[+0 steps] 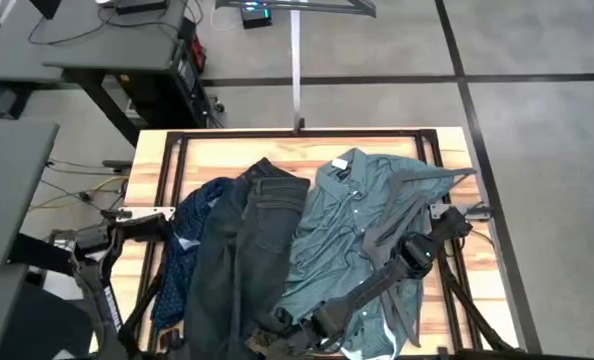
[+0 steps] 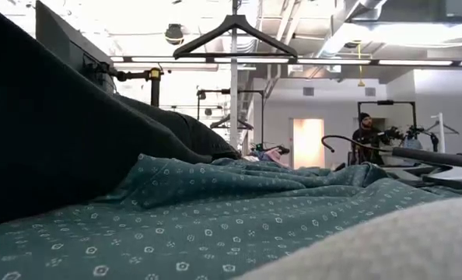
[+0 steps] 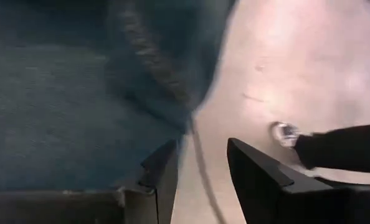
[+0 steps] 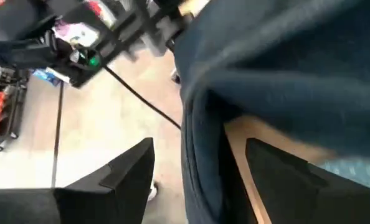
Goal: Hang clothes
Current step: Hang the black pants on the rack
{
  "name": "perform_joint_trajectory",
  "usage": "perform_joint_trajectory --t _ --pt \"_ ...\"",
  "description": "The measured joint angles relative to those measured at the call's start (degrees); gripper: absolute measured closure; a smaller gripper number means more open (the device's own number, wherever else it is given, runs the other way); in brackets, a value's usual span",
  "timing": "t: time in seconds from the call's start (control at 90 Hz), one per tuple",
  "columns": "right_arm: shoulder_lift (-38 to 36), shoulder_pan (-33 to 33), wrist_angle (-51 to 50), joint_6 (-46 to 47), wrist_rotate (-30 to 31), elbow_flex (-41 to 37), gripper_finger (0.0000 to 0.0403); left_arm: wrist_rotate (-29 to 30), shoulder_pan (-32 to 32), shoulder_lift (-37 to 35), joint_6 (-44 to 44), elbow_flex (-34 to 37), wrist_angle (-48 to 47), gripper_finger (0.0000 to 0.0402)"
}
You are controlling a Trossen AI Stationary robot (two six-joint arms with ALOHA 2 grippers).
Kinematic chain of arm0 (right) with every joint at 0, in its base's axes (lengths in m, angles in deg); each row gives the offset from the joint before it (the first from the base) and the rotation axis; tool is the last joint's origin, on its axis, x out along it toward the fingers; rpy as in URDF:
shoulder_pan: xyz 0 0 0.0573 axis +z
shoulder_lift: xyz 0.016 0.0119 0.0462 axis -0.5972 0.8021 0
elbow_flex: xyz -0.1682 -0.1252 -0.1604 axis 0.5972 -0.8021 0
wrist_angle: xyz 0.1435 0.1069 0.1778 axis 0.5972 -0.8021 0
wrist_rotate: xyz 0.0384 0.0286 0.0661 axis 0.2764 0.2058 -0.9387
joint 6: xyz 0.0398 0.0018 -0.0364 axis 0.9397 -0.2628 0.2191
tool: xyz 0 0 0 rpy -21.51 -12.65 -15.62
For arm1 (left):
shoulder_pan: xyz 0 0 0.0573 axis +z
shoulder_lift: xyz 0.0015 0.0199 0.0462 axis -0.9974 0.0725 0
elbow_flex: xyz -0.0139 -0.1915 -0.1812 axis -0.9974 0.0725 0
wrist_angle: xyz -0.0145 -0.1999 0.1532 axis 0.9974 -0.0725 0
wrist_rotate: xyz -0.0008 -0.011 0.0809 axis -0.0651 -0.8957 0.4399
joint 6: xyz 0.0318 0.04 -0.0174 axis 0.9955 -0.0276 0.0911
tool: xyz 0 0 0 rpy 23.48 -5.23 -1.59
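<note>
Lying side by side on the light wooden table (image 1: pixel 447 150), the navy dotted shirt (image 1: pixel 182 245) is at left, the long dark charcoal jeans (image 1: pixel 242 250) in the middle, the teal-green patterned button-up shirt (image 1: pixel 342 215) at right; the right gripper (image 4: pixel 200 171), fingers apart, straddles a dark cloth edge; the left gripper (image 3: pixel 200 171), parted and empty, is at the table's front edge.

You won't find any readable text, label, brand, number or sign in these views. The teal-green button-up shirt (image 2: pixel 215 225) carries only a small white repeating motif, no lettering. The bright packaging beyond the table in the right wrist view is too blurred to read.
</note>
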Motion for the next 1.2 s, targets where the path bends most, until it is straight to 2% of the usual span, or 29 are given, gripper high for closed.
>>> perform_joint_trajectory --t 0.267,0.467,0.733,0.956,1.2 --pt "0.2 2.7 -5.0 3.4 0.4 -0.1 0.0164 0.6 4.0 2.0 8.2 3.0 11.0 0.0281" --pt "0.2 4.6 -4.9 2.2 3.5 -2.3 0.0164 0.3 5.7 3.7 9.5 3.0 13.3 0.0281" --pt "0.3 3.7 12.6 -3.0 4.0 -9.5 0.0164 0.1 6.1 3.7 9.3 3.0 13.3 0.0281" --pt "0.3 1.8 10.8 -4.0 4.1 -9.6 0.0164 0.1 6.1 3.7 9.1 3.0 13.3 0.0281" --pt "0.3 0.8 14.8 -4.0 1.5 -9.6 0.0164 -0.1 8.0 3.7 12.1 3.0 13.3 0.0281"
